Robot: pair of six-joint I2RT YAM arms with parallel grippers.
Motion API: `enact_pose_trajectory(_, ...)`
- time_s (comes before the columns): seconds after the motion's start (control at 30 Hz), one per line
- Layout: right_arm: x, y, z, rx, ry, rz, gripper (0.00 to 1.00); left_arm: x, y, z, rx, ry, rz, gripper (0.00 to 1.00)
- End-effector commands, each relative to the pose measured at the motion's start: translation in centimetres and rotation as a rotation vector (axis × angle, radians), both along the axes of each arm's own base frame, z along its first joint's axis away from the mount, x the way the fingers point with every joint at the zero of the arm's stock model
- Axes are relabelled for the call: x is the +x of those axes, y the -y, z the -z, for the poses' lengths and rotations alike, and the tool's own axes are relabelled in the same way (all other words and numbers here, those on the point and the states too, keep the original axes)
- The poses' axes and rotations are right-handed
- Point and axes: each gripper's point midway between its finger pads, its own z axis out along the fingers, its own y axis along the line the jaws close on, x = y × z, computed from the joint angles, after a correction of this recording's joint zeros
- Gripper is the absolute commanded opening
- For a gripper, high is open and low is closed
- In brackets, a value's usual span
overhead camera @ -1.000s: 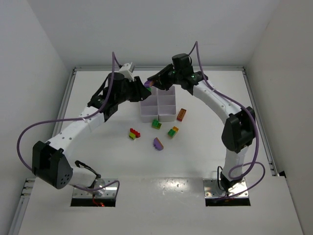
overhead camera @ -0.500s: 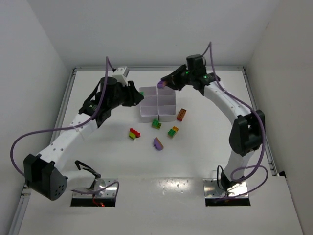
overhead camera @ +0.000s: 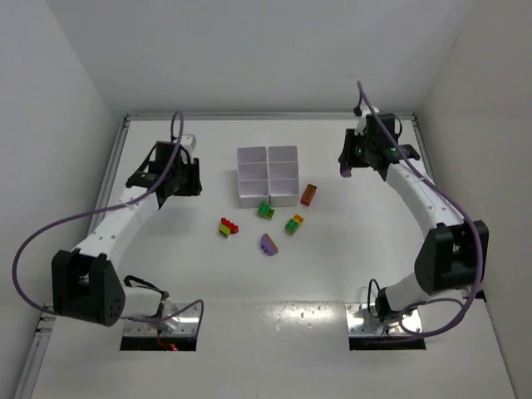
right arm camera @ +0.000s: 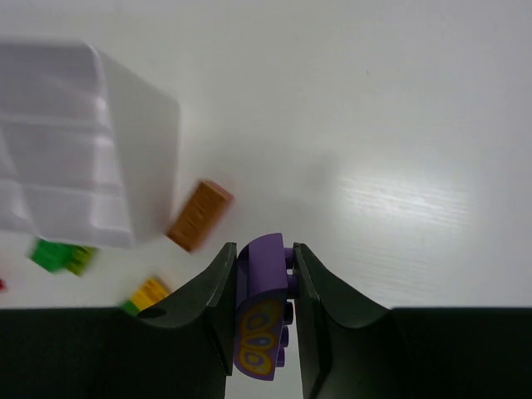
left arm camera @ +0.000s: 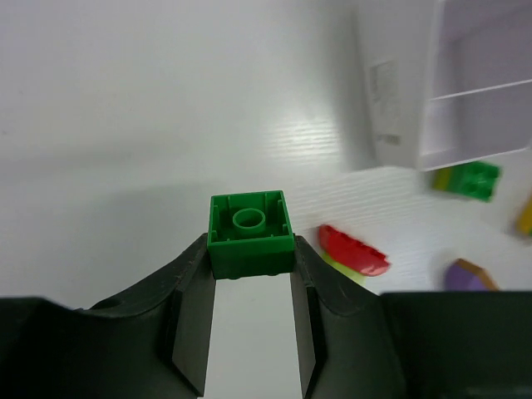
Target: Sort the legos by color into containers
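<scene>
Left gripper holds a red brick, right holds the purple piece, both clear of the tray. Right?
No: the left gripper holds a green brick, not red; the left wrist view shows it. The right gripper does hold the purple piece.

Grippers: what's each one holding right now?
Left gripper: shut on a green brick.
Right gripper: shut on a purple brick.
</scene>
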Motion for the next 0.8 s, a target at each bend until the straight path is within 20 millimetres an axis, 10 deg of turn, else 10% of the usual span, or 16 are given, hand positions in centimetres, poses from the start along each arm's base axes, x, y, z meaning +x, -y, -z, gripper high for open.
enact_pose_trajectory(0.0,-3.1,2.5,5.6,-0.265,-0.113,-0.210,0.00,-0.5,-1.8,3.2,0.102,-0.117,0.021,0.03)
enact_pose_trajectory(0.4,1.1,5.2,12.1,-0.284,-0.222,-0.162,0.00,7.0,-3.1,5.9,0.143,-0.158,0.018,0.11)
enact_pose_trajectory(0.77,2.8,6.4,15.2,-0.265,-0.313,-0.129,0.09,6.3,-4.3,10.4,0.162,-0.277,-0.017,0.26)
